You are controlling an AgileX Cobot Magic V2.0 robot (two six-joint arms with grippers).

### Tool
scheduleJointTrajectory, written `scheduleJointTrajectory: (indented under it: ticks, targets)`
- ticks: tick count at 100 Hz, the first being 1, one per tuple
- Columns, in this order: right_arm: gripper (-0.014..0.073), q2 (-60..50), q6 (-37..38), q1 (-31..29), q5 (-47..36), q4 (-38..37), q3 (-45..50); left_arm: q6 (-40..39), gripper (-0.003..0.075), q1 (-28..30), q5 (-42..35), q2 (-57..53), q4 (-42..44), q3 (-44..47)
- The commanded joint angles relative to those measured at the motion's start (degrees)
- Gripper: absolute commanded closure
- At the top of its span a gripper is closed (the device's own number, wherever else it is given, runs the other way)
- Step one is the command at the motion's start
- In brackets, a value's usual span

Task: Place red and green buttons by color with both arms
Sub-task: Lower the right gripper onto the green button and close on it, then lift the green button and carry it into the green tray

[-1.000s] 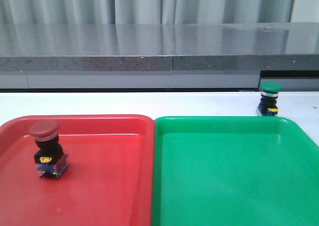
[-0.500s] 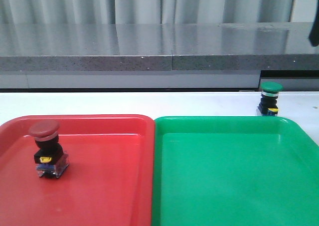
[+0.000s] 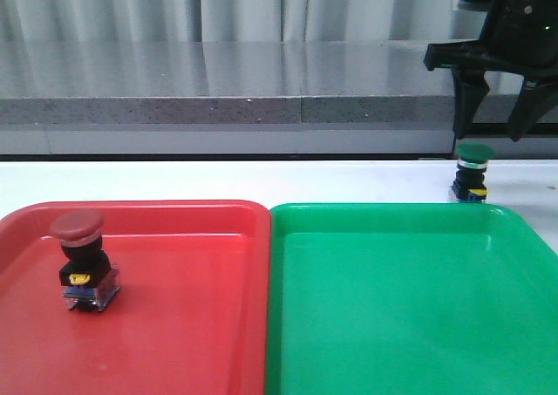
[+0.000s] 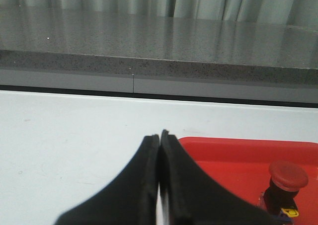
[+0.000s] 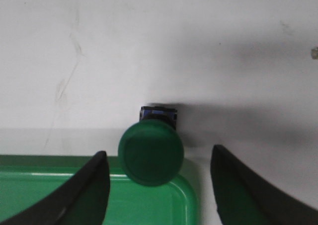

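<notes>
Hovering above the green button [image 3: 474,170] on the table [image 3: 261,181], the right pincer [image 3: 493,120] is spread apart; the left pincer [image 4: 160,138] is together.

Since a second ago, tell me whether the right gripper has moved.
Yes. The right gripper was only partly in the front view then; it has come in from the upper right and now hangs open above the green button, in front of the grey ledge.

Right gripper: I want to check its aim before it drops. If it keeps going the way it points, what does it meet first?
Most likely the green button: the right gripper is open and its fingers straddle the cap from above. Height is hard to judge.
</notes>
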Motion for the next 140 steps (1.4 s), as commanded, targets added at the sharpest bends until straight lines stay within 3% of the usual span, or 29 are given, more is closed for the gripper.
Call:
scheduleJointTrajectory:
  ticks: [1, 50, 70, 79, 115, 140]
  targets:
    - [0.0135, -0.7, -0.4, 0.0, 0.7, 1.4, -4.2, 0.0, 0.0741, -0.1, -4.4, -1.9, -0.1, 0.6]
    - [0.0143, 3.5, -0.4, 0.0, 2.4, 2.4, -5.4, 0.0, 0.0741, -0.1, -4.4, -1.9, -0.1, 0.6]
    - [0.0333, 3.5, -0.4, 0.0, 2.0, 2.4, -5.5, 0.0, 0.0741, -0.1, -4.4, -1.9, -0.1, 0.6]
    - [0.0378, 3.5, -0.4, 0.0, 3.1, 2.4, -6.7, 0.0, 0.0741, -0.1, -4.4, -1.9, -0.1, 0.6]
    - [0.0378, -4.9, -0.3, 0.7, 9.3, 2.8, -9.7, 0.0, 0.0741, -0.1, -4.4, -1.9, -0.1, 0.6]
    - [0.0378, -10.4, 0.8, 7.0, 11.3, 2.8, -5.9, 0.0, 0.0741, -0.1, -4.4, -1.9, -0.1, 0.6]
